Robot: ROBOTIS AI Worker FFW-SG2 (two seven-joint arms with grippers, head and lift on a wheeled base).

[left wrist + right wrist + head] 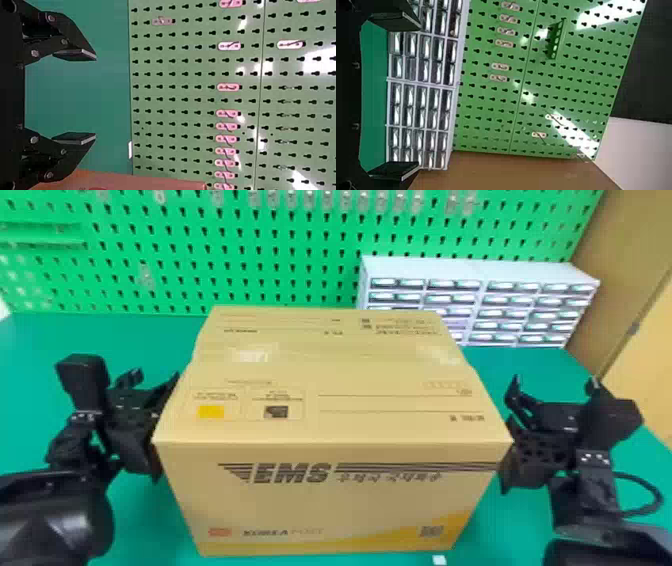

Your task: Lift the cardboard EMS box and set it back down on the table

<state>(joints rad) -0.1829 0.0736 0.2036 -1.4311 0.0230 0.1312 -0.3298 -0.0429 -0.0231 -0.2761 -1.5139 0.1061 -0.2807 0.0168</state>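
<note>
The left claw [152,379] and right claw [555,382] are open, on either side of the cardboard EMS box [320,500], which partly hides the left one; whether its underside touches the tabletop [135,525] is unclear

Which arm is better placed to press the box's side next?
Neither clearly. The left gripper has a finger right by the box, and so does the right gripper. Lifting likely needs both arms.
</note>
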